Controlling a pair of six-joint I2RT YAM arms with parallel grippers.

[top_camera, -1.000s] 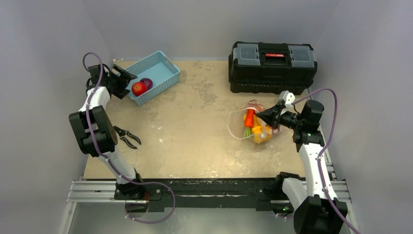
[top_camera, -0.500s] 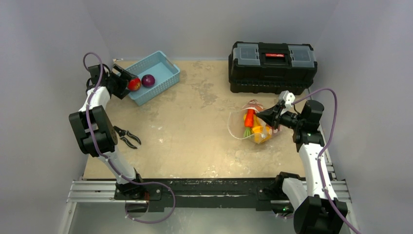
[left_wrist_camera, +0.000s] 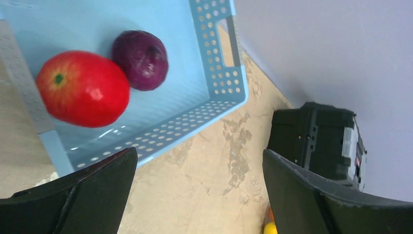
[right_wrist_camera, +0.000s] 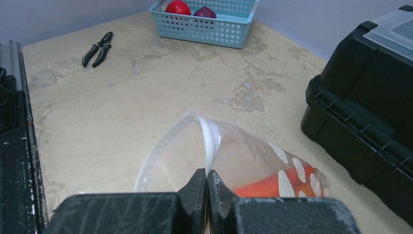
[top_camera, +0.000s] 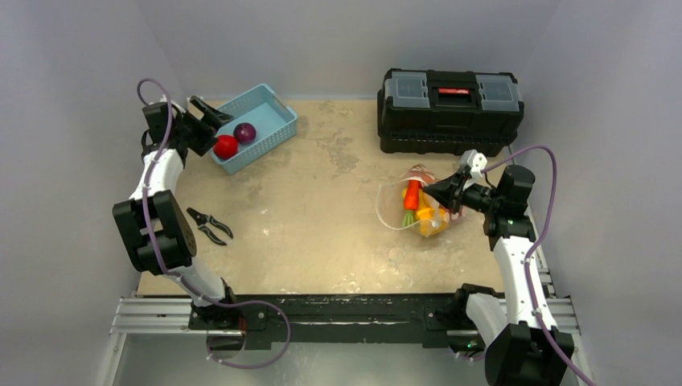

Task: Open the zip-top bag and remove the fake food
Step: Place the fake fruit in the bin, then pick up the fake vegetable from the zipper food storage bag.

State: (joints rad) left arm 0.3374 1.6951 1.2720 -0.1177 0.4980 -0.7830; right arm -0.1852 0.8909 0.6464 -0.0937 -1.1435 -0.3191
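1. Pinching the white zip strip of the clear polka-dotted plastic zip-top bag (right_wrist_camera: 253, 161), the right claw (right_wrist_camera: 207, 179) has its two fingers pressed together with the strip caught between them.
2. The bag lies on the right half of the beige, stained tabletop (top_camera: 322, 217), in front of the black plastic toolbox (top_camera: 450, 108) and apart from it. Its mouth gapes in a wide loop towards the middle of the tabletop.
3. Fake food sits inside the bag: an orange plastic carrot (top_camera: 412, 195) lies nearest the mouth, with yellow and orange pieces (top_camera: 430, 219) bunched behind it. The individual shapes of those pieces cannot be made out.
4. The left claw (left_wrist_camera: 197, 195) stands with its fingers wide apart and nothing between them. It hangs at the near-left end of the light-blue perforated plastic basket (left_wrist_camera: 214, 112), looking down into it.
5. The basket sits at the far-left corner of the tabletop, turned at an angle to the edges.
6. Two items lie on the basket floor at the end nearest the left claw: a glossy red plastic tomato (left_wrist_camera: 83, 87) and a dark purple plastic onion (left_wrist_camera: 140, 59), just beside each other. Neither is touched by the claw.
7. A pair of black-handled pliers (top_camera: 209, 225) lies on the left side of the tabletop, well apart from the basket and the bag.
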